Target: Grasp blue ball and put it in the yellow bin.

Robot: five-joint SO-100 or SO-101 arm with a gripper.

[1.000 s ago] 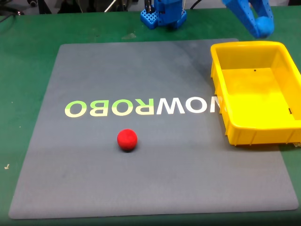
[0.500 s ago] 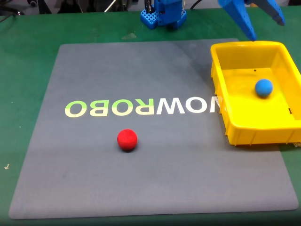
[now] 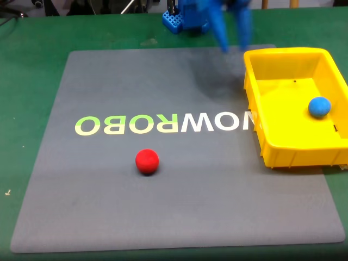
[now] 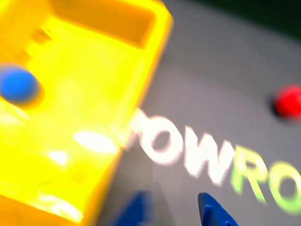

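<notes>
Grey mat [image 3: 179, 179], blue ball [image 3: 319, 106] inside yellow bin [image 3: 283, 152], well apart from spread, empty fingers [image 3: 232, 39]

Ball [image 3: 319, 106] inside bin [image 3: 255, 103], right of mat [image 3: 109, 190]; second ball [image 3: 147, 161] mid-mat.

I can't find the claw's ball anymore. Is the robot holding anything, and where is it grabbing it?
Nothing is held. The gripper is open and empty over the mat, and the blue ball lies inside the yellow bin.
</notes>
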